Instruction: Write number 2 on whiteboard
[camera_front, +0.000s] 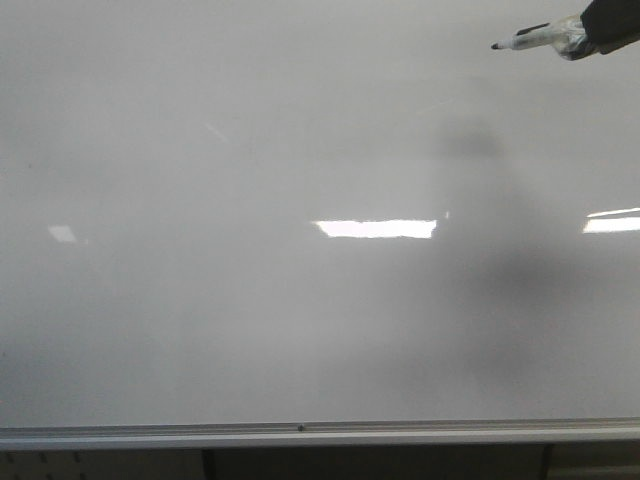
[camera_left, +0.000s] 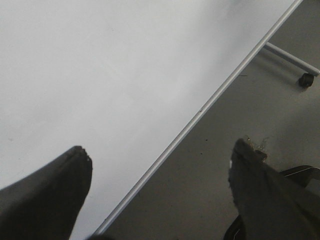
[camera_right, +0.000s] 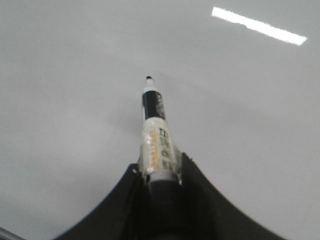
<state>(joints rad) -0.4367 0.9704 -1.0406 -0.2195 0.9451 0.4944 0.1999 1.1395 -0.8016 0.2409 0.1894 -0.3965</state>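
Observation:
The whiteboard (camera_front: 250, 300) fills the front view, glossy and white-grey, with a silver rail along its bottom edge. No number 2 shows on it; the surface is bare of marks. At the top right my right gripper (camera_front: 580, 38) is shut on a black-tipped marker (camera_front: 525, 40), its tip pointing left, apart from the board. In the right wrist view the marker (camera_right: 156, 135) sticks out from between the shut fingers toward the whiteboard (camera_right: 75, 100). My left gripper (camera_left: 160, 155) is open and holds nothing, over the whiteboard (camera_left: 100, 75) edge.
Bright rectangular light reflections (camera_front: 376, 228) lie on the board. The marker's soft shadow (camera_front: 470, 145) falls below the pen. In the left wrist view the silver rail (camera_left: 200, 112) runs diagonally, with grey floor (camera_left: 240, 115) and a stand leg with a castor (camera_left: 305, 80) beyond it.

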